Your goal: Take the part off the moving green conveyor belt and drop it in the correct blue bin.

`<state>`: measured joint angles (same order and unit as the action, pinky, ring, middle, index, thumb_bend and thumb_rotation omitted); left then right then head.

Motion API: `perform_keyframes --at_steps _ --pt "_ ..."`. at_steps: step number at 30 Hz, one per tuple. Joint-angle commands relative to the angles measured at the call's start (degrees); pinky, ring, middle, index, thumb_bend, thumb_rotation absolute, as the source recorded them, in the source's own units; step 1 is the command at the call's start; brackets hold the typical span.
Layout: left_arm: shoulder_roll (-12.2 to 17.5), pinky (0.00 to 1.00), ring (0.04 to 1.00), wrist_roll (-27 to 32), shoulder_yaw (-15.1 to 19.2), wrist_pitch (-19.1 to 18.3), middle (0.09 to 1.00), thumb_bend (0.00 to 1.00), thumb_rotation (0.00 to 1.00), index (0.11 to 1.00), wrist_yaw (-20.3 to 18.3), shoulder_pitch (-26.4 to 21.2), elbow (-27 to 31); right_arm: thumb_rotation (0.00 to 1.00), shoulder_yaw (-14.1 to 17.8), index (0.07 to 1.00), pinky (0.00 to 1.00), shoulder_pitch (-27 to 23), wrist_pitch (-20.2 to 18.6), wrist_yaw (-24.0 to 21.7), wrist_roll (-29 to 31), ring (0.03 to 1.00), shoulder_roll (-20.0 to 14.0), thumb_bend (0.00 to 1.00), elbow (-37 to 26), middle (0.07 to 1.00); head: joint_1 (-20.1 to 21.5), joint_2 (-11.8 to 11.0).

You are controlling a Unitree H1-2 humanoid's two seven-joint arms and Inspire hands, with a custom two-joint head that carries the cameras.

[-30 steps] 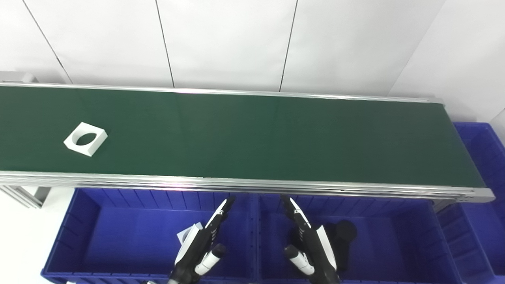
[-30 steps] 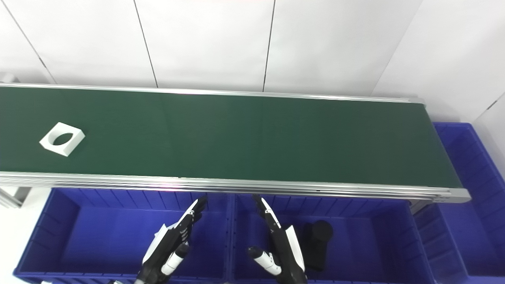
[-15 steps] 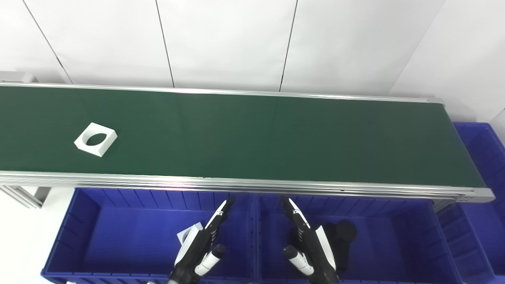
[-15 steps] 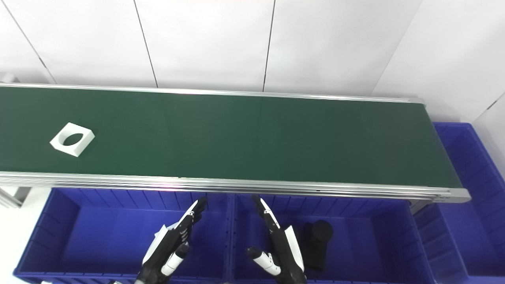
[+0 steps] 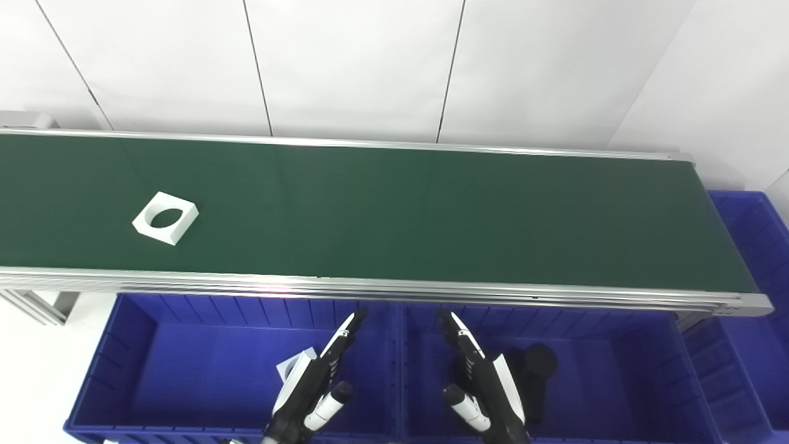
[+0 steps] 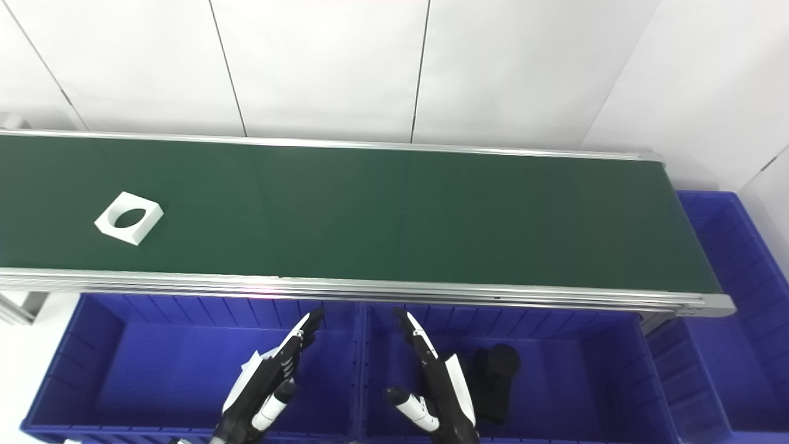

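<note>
A white square part with a round hole (image 5: 165, 217) lies on the green conveyor belt (image 5: 394, 216), far left. My left hand (image 5: 314, 385) hovers open over the left blue bin (image 5: 142, 376), fingers pointing up toward the belt. My right hand (image 5: 482, 387) is open too, above the right blue bin (image 5: 616, 382). Neither hand touches the part, which sits well to the left of both. A white part (image 5: 294, 365) lies in the left bin, mostly hidden behind my left hand. A black part (image 5: 535, 370) rests in the right bin beside my right hand.
The belt's silver front rail (image 5: 394, 290) runs between the belt and the bins. A third blue bin (image 5: 749, 246) stands past the belt's right end. White wall panels rise behind the belt.
The white part has ridden the belt to the right. Both hands have stayed almost where they were.
</note>
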<state>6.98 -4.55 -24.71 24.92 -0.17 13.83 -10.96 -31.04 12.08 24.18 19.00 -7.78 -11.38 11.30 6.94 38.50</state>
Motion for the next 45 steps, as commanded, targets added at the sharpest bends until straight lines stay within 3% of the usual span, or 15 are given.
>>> perform_keyframes --at_steps 1,8,14,20,34,38,45 --pt "-0.31 1.0 1.0 0.02 -0.18 2.0 1.0 0.85 1.0 0.97 0.34 -0.61 1.14 0.94 0.14 0.933 0.92 -0.3 2.75 0.02 -0.12 0.945 0.42 0.88 -1.41 0.949 -0.08 -0.02" --pt "-0.4 1.0 1.0 -0.1 -0.29 2.0 1.0 0.85 1.0 0.97 0.6 -0.68 0.9 0.94 0.34 0.934 0.92 -0.28 2.75 -0.38 0.15 0.948 0.38 0.89 -1.1 0.95 -2.14 -0.91" --pt "-0.57 1.0 1.0 -1.62 -2.44 2.01 0.999 0.8 0.98 0.958 3.62 -2.26 -2.42 0.96 0.31 0.94 0.91 -0.81 2.75 0.35 0.37 0.942 -0.38 0.9 1.16 0.952 -7.77 -5.01" --pt "-0.24 0.94 0.979 -2.35 -6.09 2.01 0.985 0.81 0.96 0.94 8.11 -4.45 -5.58 0.97 0.58 0.955 0.93 -1.23 2.75 0.14 1.19 0.956 -1.08 0.91 2.92 0.962 -11.1 -7.38" --pt "1.39 0.89 0.949 -4.35 -11.42 2.01 0.968 0.84 0.92 0.918 16.02 -6.61 -5.65 0.98 1.49 0.965 0.99 -1.4 2.75 -0.72 1.73 0.983 -1.21 0.92 3.36 0.975 -13.1 -7.22" --pt "2.7 0.88 0.94 -4.52 -13.1 2.01 0.958 0.83 0.87 0.91 17.09 -7.45 -3.53 0.98 1.7 0.968 1.0 -1.72 2.75 -1.12 2.11 0.988 -1.09 0.91 3.69 0.977 -13.79 -7.44" --pt "6.0 0.86 0.924 -7.34 -16.19 2.01 0.946 0.82 0.84 0.906 18.31 -8.86 7.39 0.97 2.59 0.962 1.0 -1.48 2.75 -1.75 2.49 0.985 -0.79 0.92 3.68 0.971 -14.58 -7.44"
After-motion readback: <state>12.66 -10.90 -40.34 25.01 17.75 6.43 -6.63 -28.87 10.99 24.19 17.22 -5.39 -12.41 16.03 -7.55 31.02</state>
